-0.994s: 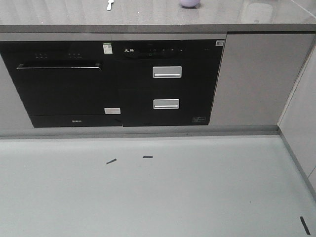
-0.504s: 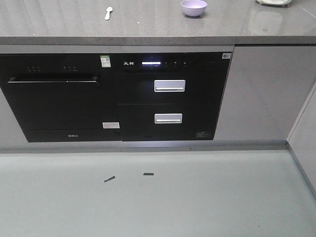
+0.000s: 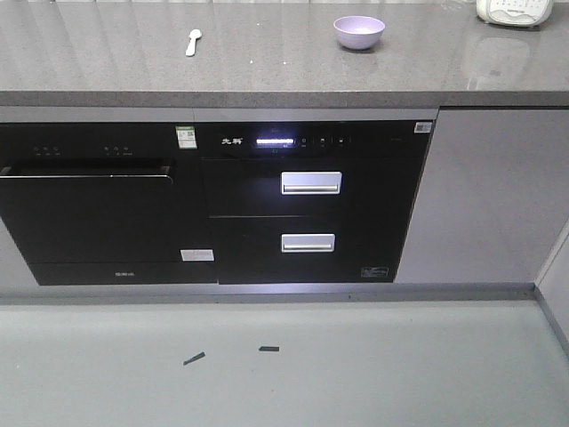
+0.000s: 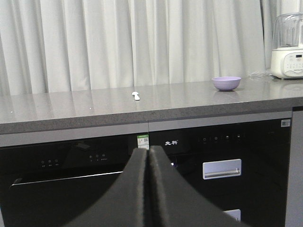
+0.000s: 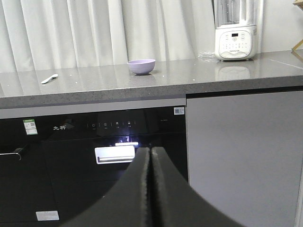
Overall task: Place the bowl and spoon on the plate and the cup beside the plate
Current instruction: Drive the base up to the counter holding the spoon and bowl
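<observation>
Sitting on the grey stone countertop point(image 3: 267, 76): the lavender bowl point(image 3: 359, 32), upright, toward the far right, and the pale spoon point(image 3: 193, 41), lying flat toward the far left, well apart from the bowl. Both are resting back from the counter's near edge, with bare stone showing around each.

Left gripper point(image 4: 149, 151): fingers are pressing together, clenched on nothing, hanging in front of the black appliance fronts below counter level. In its wrist view the spoon point(image 4: 136, 96) is lying above and slightly left of the fingertips. The bowl point(image 4: 226, 83) is sitting higher and well to the right.

Right gripper point(image 5: 151, 150): likewise clenched and gripping nothing. The bowl point(image 5: 141, 66) is sitting almost straight above its tips, and the spoon point(image 5: 49, 78) is lying far to the left.

A white blender point(image 5: 235, 33) is standing at the counter's right, apart from the bowl. White curtains point(image 4: 94, 42) are hanging behind.

Below the counter, a black built-in appliance point(image 3: 89, 213) is sitting left. A black drawer unit point(image 3: 249, 196) with two silver handles point(image 3: 311, 182) and a glowing display is sitting centre. A grey cabinet door point(image 3: 484, 196) is closing off the right. Two dark marks point(image 3: 194, 358) are lying on the grey floor point(image 3: 356, 382).
</observation>
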Controlling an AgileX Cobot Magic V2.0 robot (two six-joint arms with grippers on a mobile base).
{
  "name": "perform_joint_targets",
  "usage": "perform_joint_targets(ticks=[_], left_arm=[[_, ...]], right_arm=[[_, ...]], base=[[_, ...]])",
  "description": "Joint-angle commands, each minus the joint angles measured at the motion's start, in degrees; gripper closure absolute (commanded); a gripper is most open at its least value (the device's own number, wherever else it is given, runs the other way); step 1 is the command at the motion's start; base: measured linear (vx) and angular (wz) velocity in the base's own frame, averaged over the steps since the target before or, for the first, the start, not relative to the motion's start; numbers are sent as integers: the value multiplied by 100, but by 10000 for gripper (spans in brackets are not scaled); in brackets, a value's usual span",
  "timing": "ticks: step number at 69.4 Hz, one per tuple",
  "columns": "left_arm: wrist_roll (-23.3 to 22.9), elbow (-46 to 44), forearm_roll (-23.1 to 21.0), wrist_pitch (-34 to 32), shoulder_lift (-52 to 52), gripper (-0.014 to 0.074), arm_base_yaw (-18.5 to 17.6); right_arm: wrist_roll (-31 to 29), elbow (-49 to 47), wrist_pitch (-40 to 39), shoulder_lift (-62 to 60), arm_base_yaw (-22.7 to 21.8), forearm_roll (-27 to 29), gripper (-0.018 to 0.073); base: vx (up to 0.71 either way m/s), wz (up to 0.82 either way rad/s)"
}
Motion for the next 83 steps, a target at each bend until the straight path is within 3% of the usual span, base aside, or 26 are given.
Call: perform_joint_targets(ticks=[1,83], left_arm=[[-49,-43,-22,-414,-85,603,4],[-49,-43,-22,-414,-85,603,4]], right_arm=[[-13,27,-403,-53,-27,-42,570],[-13,27,-410,-53,-27,-42,570]], base=[[27,0],[28,-2]])
